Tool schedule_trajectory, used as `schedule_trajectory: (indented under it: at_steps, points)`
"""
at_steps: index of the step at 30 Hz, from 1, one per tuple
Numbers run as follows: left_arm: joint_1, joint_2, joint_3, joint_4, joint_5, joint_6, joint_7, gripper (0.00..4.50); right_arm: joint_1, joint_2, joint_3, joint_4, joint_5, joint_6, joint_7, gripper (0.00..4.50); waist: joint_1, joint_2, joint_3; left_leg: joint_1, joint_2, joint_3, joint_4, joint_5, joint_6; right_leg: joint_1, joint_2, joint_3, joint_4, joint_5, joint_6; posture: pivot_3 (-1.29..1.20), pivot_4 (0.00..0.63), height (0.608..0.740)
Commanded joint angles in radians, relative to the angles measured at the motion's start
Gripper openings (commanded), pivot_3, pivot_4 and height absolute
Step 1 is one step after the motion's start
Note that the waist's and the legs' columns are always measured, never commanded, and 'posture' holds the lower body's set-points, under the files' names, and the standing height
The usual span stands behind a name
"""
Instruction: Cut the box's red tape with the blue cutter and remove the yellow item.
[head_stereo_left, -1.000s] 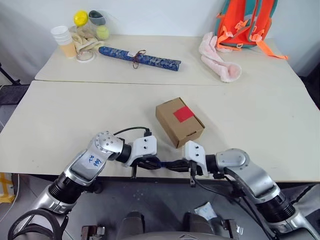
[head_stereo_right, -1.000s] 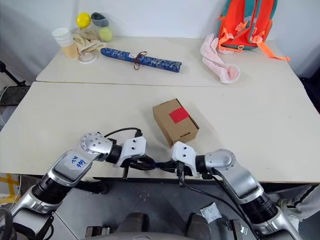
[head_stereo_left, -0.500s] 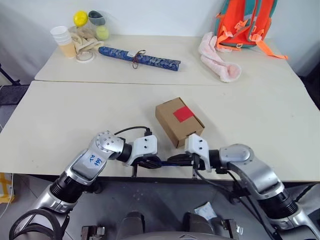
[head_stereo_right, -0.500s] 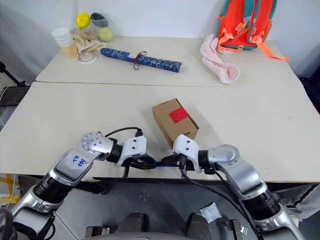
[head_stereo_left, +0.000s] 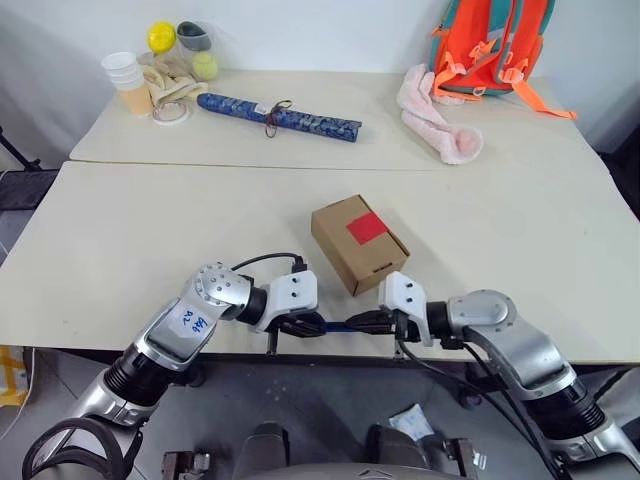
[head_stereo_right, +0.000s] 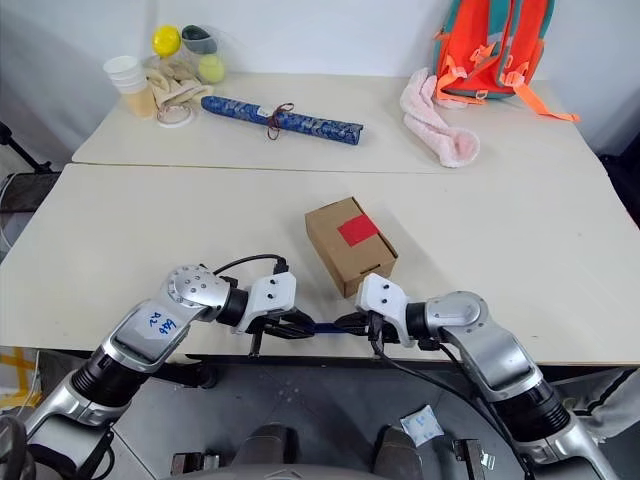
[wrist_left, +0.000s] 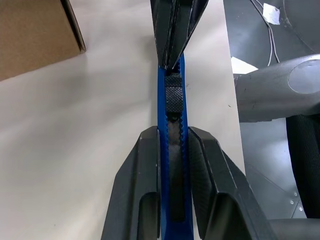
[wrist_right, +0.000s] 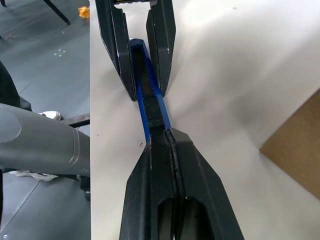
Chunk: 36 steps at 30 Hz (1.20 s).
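Left pincer clamps blue cutter (head_stereo_left: 345, 326), right pincer's shut tips touch it; box (head_stereo_left: 358, 243) just beyond, backpack (head_stereo_left: 495, 40) far behind.

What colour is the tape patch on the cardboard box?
Bright red, clearest in the left eye view.

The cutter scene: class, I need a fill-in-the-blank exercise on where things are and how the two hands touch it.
1. The blue cutter is gripped by the ____ hand, and touched by the shut fingertips of the right hand.
2. The tape on the box is ____ in colour.
3. The box lies just ____ the cutter on the table.

Missing words: left; red; beyond
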Motion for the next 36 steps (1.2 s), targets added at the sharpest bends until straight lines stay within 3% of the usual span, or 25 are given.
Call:
schedule_trajectory:
  at_steps: [1, 12, 15, 17, 20, 23, 27, 32, 36]
  points:
    - [0.02, 0.003, -0.035, -0.009, 0.023, 0.019, 0.013, 0.44, -0.006, 0.011, 0.023, 0.02, -0.013, -0.032, 0.013, 0.02, 0.0, 0.0, 0.0, 0.0, 0.0, 0.0, 0.0, 0.0, 0.0, 0.0, 0.0, 0.0, 0.0, 0.0, 0.0, 0.0, 0.15, 0.74]
    - [0.018, 0.001, -0.04, -0.013, 0.029, 0.023, 0.024, 0.44, -0.044, 0.081, 0.061, 0.059, -0.03, -0.044, 0.014, 0.02, -0.003, 0.0, 0.0, 0.001, 0.0, 0.0, 0.0, 0.0, 0.0, 0.0, 0.0, 0.0, 0.0, 0.0, 0.0, 0.0, 0.15, 0.74]
    - [0.04, 0.005, -0.014, -0.02, 0.03, -0.012, 0.044, 0.44, -0.032, 0.053, -0.016, -0.001, 0.038, 0.018, 0.012, 0.02, -0.002, 0.0, 0.0, 0.001, 0.0, 0.0, 0.0, 0.0, 0.0, 0.0, 0.0, 0.0, 0.0, 0.0, 0.0, 0.0, 0.15, 0.74]
    - [0.07, 0.01, 0.028, -0.021, 0.026, -0.089, 0.065, 0.44, -0.024, 0.011, -0.128, -0.081, 0.177, 0.174, 0.018, 0.02, 0.0, 0.0, 0.0, 0.0, 0.0, 0.0, 0.0, 0.0, 0.0, 0.0, 0.0, 0.0, 0.0, 0.0, 0.0, 0.0, 0.15, 0.74]
    - [0.129, 0.014, 0.107, -0.018, 0.017, -0.278, 0.095, 0.44, -0.031, -0.072, -0.294, -0.172, 0.386, 0.419, 0.003, 0.56, -0.003, 0.0, 0.0, 0.0, 0.0, 0.0, 0.0, 0.0, 0.0, 0.0, 0.0, 0.0, 0.0, 0.0, 0.0, 0.0, 0.15, 0.74]
    - [0.185, 0.011, 0.174, -0.023, -0.001, -0.462, 0.109, 0.44, -0.059, -0.167, -0.436, -0.209, 0.589, 0.701, -0.047, 1.5, -0.005, 0.001, 0.0, 0.0, 0.0, 0.0, -0.001, 0.0, 0.0, -0.001, 0.0, 0.0, 0.0, 0.0, 0.0, 0.0, 0.15, 0.74]
    - [0.22, 0.002, 0.215, -0.019, 0.015, -0.598, 0.138, 0.44, -0.184, -0.166, -0.566, -0.163, 0.744, 1.112, -0.217, 2.9, -0.009, 0.001, 0.0, 0.0, 0.001, 0.0, -0.002, 0.0, 0.0, -0.002, 0.0, 0.0, 0.0, 0.0, -0.001, 0.0, 0.15, 0.74]
    - [0.198, -0.026, 0.188, 0.007, 0.017, -0.695, 0.119, 0.44, -0.228, -0.16, -0.523, -0.064, 0.956, 1.166, -0.439, 4.48, -0.003, 0.0, 0.0, -0.001, 0.001, 0.0, -0.001, -0.001, 0.001, -0.002, 0.0, 0.0, -0.001, 0.0, -0.001, 0.0, 0.15, 0.74]
    - [0.184, -0.061, 0.168, 0.005, 0.041, -0.698, 0.147, 0.44, -0.242, -0.129, -0.494, -0.003, 1.109, 1.166, -0.617, 4.48, -0.005, 0.0, 0.0, -0.001, 0.001, 0.001, -0.001, 0.0, 0.001, -0.002, 0.0, 0.0, -0.001, 0.0, -0.001, 0.0, 0.15, 0.74]
